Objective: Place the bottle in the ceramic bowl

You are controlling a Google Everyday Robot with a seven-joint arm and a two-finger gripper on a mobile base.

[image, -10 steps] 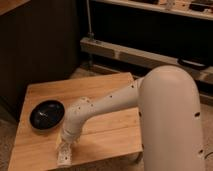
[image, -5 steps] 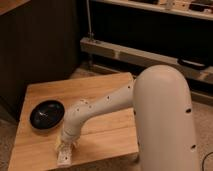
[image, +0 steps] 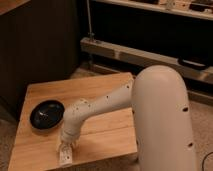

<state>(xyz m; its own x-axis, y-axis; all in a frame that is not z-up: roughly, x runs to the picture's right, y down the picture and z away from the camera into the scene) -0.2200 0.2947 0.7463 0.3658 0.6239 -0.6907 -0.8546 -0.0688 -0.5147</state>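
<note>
The ceramic bowl (image: 46,114) is round, shallow and glossy black, and sits on the left side of the wooden table (image: 100,92). It looks empty apart from pale glints. My gripper (image: 65,153) points down at the table's front edge, a short way to the right of and nearer than the bowl. A pale whitish shape (image: 65,159) lies at its tip on the table. I cannot tell whether this is the bottle or part of the gripper. No bottle shows anywhere else.
My large white arm housing (image: 162,120) fills the right foreground and hides the table's right front corner. A dark cabinet wall (image: 40,45) stands behind the table. Metal shelving rails (image: 145,55) run across the back right.
The gripper stays at the same spot by the table's front edge. The white arm housing has shifted slightly left. The bowl has not moved.
</note>
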